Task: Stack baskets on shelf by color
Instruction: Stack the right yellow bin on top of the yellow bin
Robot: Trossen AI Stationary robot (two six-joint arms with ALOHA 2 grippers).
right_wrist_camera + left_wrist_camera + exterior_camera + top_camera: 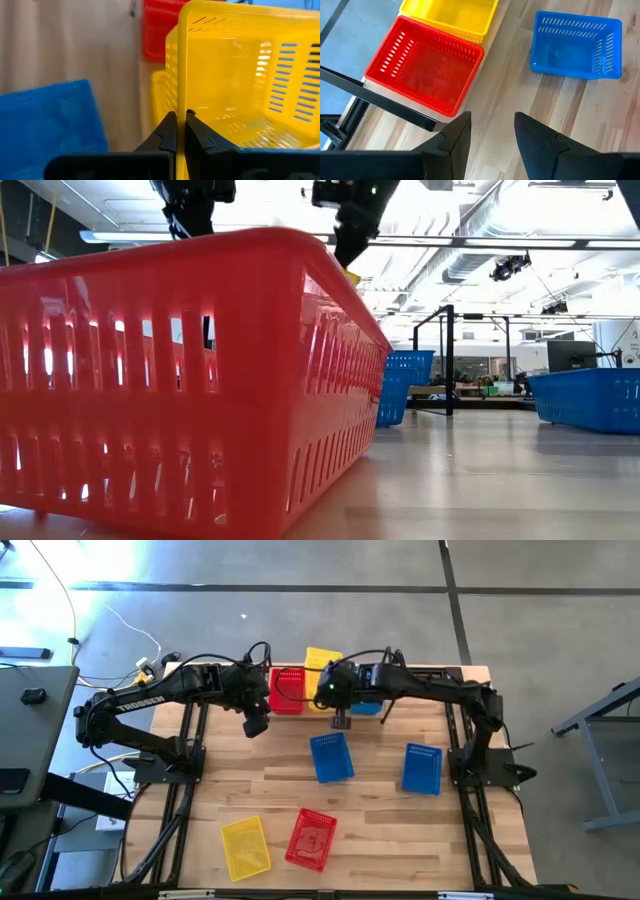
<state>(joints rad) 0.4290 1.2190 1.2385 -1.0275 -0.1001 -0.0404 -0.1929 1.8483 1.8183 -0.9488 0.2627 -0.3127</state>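
We carry a yellow basket on its rim toward the shelf at twelve o'clock.

Largest first: the slatted table (380, 830) spreads under us, and the shelf (420, 670) runs along its twelve o'clock edge with a red basket (287, 690) and a yellow one (322, 659) on it. Loose on the table lie two blue baskets (331, 757) (422, 768) toward three o'clock, and a yellow one (245, 846) and a red one (311, 838) toward six. Our right gripper (181, 120) is pinched on the wall of the yellow basket (250, 85) we carry above the shelf's middle. Our left gripper (492, 132) hovers beside the shelf with its fingers spread, holding nothing. These mesh baskets look light, stiff but springy, so we judge the rim the best hold, though a one-sided pinch may let them tilt.
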